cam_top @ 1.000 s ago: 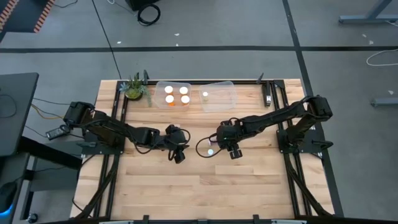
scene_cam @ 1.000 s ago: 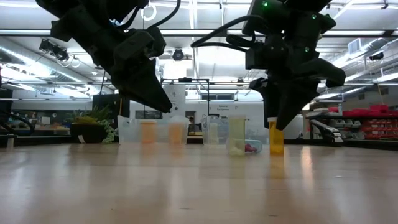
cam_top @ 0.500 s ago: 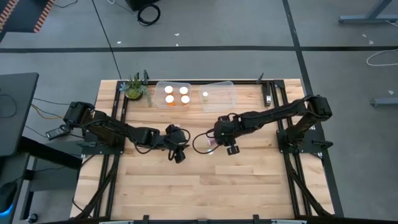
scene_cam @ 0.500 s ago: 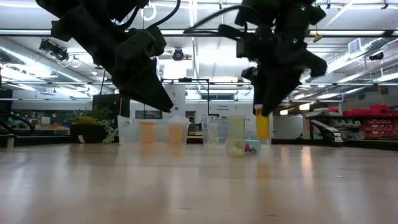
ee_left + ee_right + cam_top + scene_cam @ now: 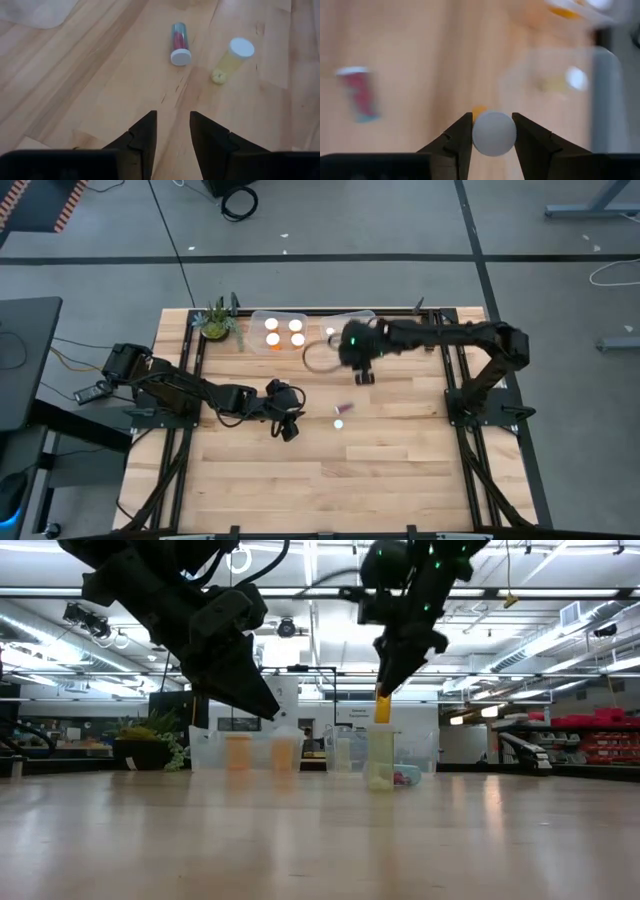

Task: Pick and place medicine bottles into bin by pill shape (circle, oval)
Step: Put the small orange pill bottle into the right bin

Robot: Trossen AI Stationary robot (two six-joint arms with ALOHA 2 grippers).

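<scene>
**Over the far bins: one bottle in the air, two left on the boards**

Above the desk's far edge, the right claw carries an orange bottle with a white cap, pinched by the cap between its two fingers; in the low view the bottle's orange body hangs clear of the desk, over the containers. The step in hand is the carry. The claw is beside the right clear bin, which holds one small white-topped bottle; the left clear bin holds four white-capped orange bottles. From above, I cannot tell whether the carried bottle is already inside a bin's outline or just short of it.

The left claw waits low near the desk's middle, fingers slightly parted and holding nothing. Ahead of it are two bottles, close together but apart: one with red contents, on its side, and one with a pale yellow body, upright. A small potted plant stands by the left bin.

Next, as I judge it, the right claw must settle over the proper bin, lower enough that the bottle drops without bouncing out, and part its fingers. Which bin is right depends on the pill shape, which cannot be read here.
</scene>
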